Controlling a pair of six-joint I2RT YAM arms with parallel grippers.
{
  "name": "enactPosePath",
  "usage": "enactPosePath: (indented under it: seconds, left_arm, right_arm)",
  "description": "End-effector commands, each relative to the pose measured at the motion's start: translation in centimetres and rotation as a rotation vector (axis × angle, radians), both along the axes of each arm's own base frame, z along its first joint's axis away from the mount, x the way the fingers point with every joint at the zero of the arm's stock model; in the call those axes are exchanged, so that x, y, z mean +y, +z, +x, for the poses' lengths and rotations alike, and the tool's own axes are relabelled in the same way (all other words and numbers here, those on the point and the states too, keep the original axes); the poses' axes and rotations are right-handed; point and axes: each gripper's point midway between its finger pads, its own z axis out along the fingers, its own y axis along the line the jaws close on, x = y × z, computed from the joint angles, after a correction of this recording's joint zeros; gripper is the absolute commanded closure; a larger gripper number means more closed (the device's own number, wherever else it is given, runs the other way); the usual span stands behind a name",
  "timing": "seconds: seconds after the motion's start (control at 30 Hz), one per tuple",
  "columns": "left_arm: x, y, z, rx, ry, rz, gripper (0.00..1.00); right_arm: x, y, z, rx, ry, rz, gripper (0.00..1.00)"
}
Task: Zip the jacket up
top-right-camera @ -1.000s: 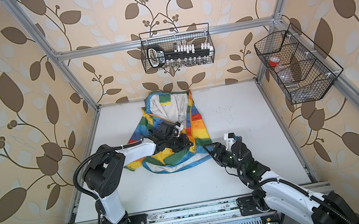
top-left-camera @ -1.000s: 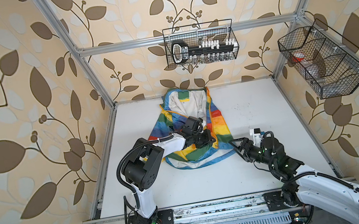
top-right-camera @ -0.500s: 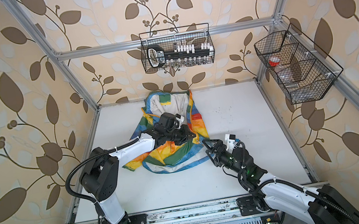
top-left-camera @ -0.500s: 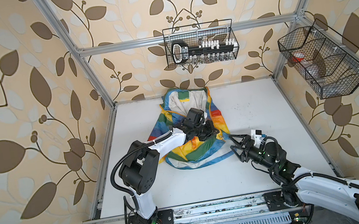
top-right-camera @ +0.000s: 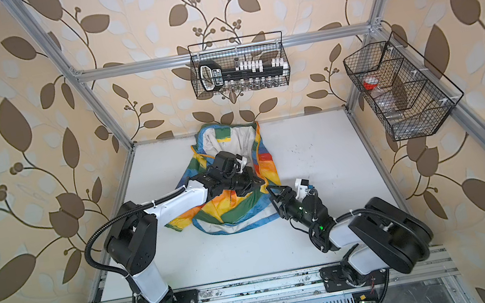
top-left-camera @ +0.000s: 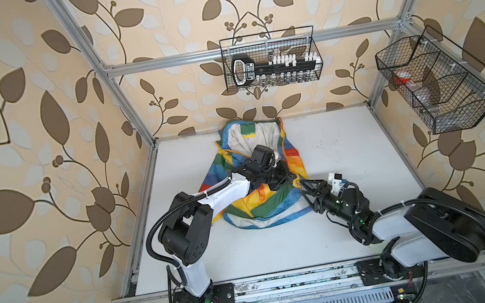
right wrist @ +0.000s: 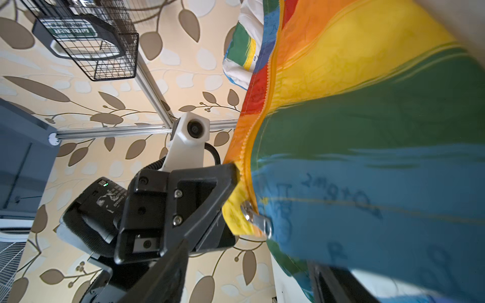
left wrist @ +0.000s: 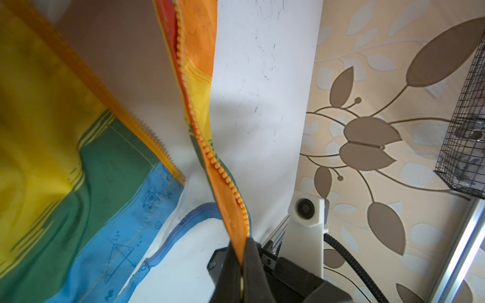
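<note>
The jacket [top-left-camera: 264, 209] lay unzipped toward the bench's [top-left-camera: 351, 146] far edge, tooth rows [left wrist: 212, 157] apart. Left claw [left wrist: 241, 253] clenched one zipper tape's [left wrist: 227, 204] end; right claw [top-left-camera: 305, 187] released. Joining and zipping remained.

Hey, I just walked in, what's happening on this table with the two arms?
A small rainbow-coloured crinkly jacket lies on the white table, waiting to be zipped. The left pincer is shut on the bottom end of one orange zipper edge. The right pincer is open just beside it. The other zipper half lies apart, so nothing is zipped yet.
</note>
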Motion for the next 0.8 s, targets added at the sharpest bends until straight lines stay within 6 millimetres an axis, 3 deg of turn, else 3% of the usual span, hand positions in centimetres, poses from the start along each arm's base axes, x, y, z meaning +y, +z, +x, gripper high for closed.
enactPosePath:
  seconds: [0.0, 0.13, 0.3, 0.5, 0.77]
  left_arm:
    - [-0.7, 4.5, -0.2, -0.071, -0.026, -0.076, 1.00]
    - [-0.7, 4.7, -0.3, -0.070, -0.031, -0.081, 1.00]
    - [-0.7, 5.0, -0.3, -0.071, -0.035, -0.084, 1.00]
    - [-0.9, 6.3, -0.7, -0.092, -0.067, -0.112, 1.00]
    - [-0.4, 7.5, -1.2, -0.140, -0.097, -0.121, 1.00]
  right_arm:
    - [0.4, 4.2, 0.9, -0.121, -0.005, 0.179, 0.34]
    - [1.0, 2.7, 1.4, -0.091, 0.018, 0.154, 0.36]
    - [0.4, 3.7, 1.0, -0.152, 0.018, 0.120, 0.36]
    - [-0.9, 2.8, 1.1, -0.146, 0.034, 0.083, 0.44]
    - [-1.2, 2.7, 0.6, -0.175, 0.080, 0.038, 0.43]
